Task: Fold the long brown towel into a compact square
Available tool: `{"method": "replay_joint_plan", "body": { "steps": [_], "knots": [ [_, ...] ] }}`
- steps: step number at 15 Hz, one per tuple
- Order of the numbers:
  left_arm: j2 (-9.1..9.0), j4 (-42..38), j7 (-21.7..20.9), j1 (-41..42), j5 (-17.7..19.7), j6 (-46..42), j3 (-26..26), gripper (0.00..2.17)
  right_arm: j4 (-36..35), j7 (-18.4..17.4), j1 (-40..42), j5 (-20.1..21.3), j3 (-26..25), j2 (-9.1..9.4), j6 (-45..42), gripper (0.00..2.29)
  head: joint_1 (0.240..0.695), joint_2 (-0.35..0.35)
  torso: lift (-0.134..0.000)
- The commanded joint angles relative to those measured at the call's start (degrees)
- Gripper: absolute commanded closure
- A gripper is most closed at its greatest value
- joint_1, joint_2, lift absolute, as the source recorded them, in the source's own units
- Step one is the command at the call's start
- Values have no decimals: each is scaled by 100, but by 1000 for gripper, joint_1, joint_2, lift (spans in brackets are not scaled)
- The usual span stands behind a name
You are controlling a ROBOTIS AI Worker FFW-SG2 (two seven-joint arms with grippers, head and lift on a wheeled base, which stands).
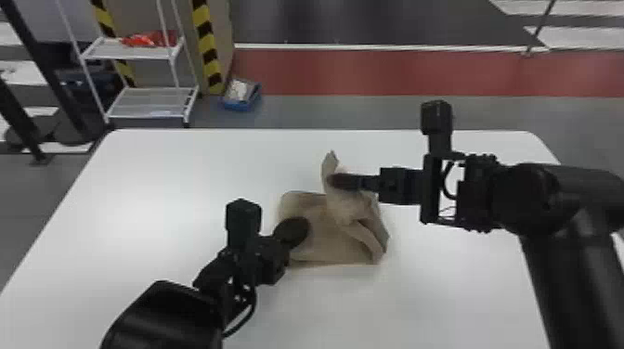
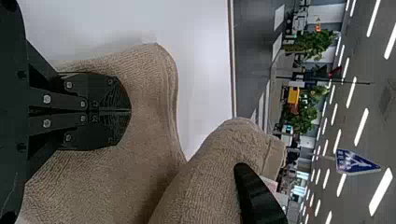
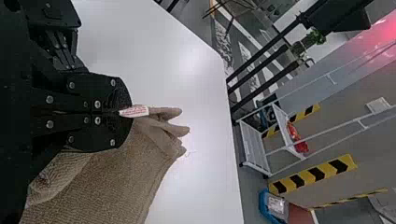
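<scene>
The brown towel (image 1: 315,241) lies bunched into a rough folded shape at the middle of the table, its right part lifted into a peak. My right gripper (image 1: 341,181) holds that raised part; in the right wrist view the right gripper (image 3: 126,112) is shut on the towel (image 3: 107,186) beside its white label. On the towel's left part rests my left gripper (image 1: 297,228). Seen from the left wrist, the left gripper (image 2: 126,112) has its fingers together over the towel (image 2: 107,182), with no cloth visible between them.
The white table (image 1: 153,195) extends around the towel on all sides. Beyond its far edge stand a white shelf rack (image 1: 148,103) and a blue bin (image 1: 241,95) on the floor.
</scene>
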Motion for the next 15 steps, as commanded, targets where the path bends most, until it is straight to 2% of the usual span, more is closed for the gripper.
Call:
{"method": "replay_joint_plan", "body": {
  "steps": [1,8,12,14,15],
  "knots": [
    [0,2,9,-26,3,-17,-1,1737,13,-76,-2,4,59,61,4,1315,695,-1,-125],
    [-9,2,53,-61,3,-17,-10,1737,101,-173,-11,4,305,78,163,1308,695,21,-125],
    [-17,2,62,-44,3,-34,-27,1737,162,-279,-11,13,437,78,57,778,695,26,-125],
    [-17,2,71,-35,3,-34,-36,1737,153,-200,95,-110,437,78,-119,269,695,30,-125],
    [-17,2,79,-26,3,-34,-36,1737,101,-191,165,-181,393,78,-119,147,695,32,-125]
  ]
}}
